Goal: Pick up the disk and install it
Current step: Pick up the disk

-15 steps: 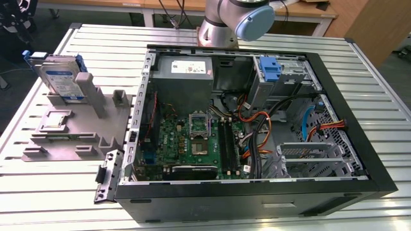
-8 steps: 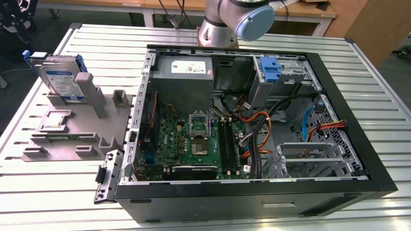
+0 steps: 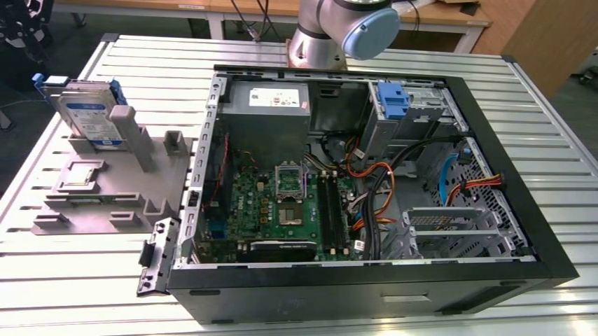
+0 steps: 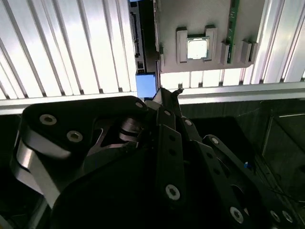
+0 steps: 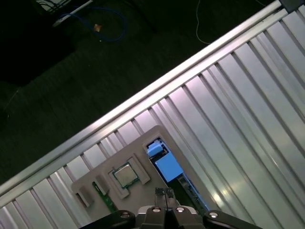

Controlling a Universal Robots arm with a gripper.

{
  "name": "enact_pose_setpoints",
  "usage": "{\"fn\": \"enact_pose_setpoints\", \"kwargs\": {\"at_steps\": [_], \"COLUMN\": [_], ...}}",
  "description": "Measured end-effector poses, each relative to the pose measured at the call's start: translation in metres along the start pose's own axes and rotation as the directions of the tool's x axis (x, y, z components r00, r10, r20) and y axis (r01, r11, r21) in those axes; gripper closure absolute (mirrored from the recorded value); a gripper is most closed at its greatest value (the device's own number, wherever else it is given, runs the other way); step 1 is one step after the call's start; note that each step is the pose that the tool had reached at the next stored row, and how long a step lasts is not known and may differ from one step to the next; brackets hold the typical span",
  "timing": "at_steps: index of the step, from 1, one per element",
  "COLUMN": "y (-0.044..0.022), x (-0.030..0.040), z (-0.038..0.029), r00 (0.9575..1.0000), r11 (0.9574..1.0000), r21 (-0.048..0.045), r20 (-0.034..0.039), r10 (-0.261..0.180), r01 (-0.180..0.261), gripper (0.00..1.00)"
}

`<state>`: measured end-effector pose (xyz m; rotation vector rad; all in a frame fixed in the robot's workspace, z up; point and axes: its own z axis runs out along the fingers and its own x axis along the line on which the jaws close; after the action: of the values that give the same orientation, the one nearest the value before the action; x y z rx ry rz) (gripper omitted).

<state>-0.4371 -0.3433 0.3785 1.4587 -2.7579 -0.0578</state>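
The disk (image 3: 89, 115) stands on edge in the grey holder block (image 3: 103, 199) at the exterior view's left, its white-and-blue label facing out and its blue carrier around it. Both wrist views look down on its thin top edge, with the blue carrier end (image 4: 145, 85) (image 5: 167, 165) plain to see. My gripper (image 4: 167, 94) (image 5: 164, 192) hangs well above the holder and apart from the disk. Its fingers are shut together with nothing between them.
An open computer case (image 3: 523, 231) fills the middle of the slatted metal table (image 3: 112, 294), with a blue bracket (image 3: 393, 98) on its drive bay. The holder also carries a processor chip (image 4: 197, 47) (image 5: 125, 175) and a green memory stick (image 4: 233, 28). The arm's base (image 3: 318, 42) is behind the case.
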Motion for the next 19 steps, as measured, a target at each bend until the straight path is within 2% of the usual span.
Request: {"fn": "enact_pose_setpoints", "kwargs": {"at_steps": [3, 5, 19], "y": [0.0, 0.0004, 0.0018], "x": [0.0, 0.0002, 0.0012], "z": [0.0001, 0.0, 0.0002], "r00": [0.9988, 0.9977, 0.9974], "r11": [0.9988, 0.9977, 0.9974], "r21": [0.0, -0.0001, 0.0001], "r20": [-0.0021, -0.0031, -0.0031], "r10": [-0.05, -0.068, -0.073], "r01": [0.05, 0.068, 0.073], "gripper": [0.9, 0.9, 0.9]}}
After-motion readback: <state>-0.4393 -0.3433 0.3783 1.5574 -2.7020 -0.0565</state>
